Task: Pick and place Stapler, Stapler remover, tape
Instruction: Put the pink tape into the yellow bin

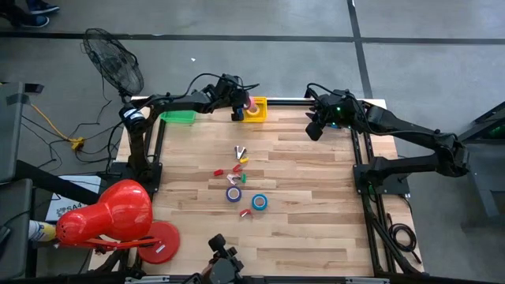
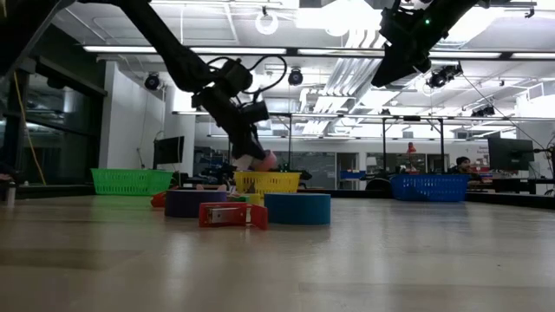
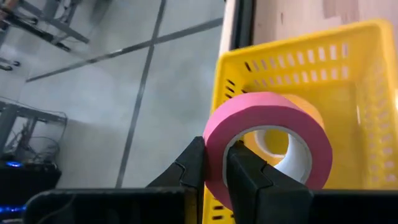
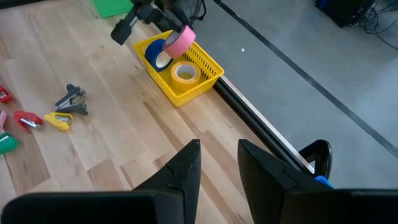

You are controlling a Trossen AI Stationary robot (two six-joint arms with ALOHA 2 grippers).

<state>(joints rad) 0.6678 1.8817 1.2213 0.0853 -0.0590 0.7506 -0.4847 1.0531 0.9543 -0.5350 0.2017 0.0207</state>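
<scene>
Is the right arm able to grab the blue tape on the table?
Probably yes. The right gripper hangs empty above the far table edge, and the blue tape lies in the open with nothing over it. The left gripper is busy holding pink tape.

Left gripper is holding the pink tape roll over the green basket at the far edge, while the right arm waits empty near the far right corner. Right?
Not quite. The left gripper holds the pink tape roll over the yellow basket, not the green basket, which sits further left along the far edge. The left wrist view shows yellow mesh directly behind the roll. The rest stands: the right gripper waits empty near the far right corner.
</scene>
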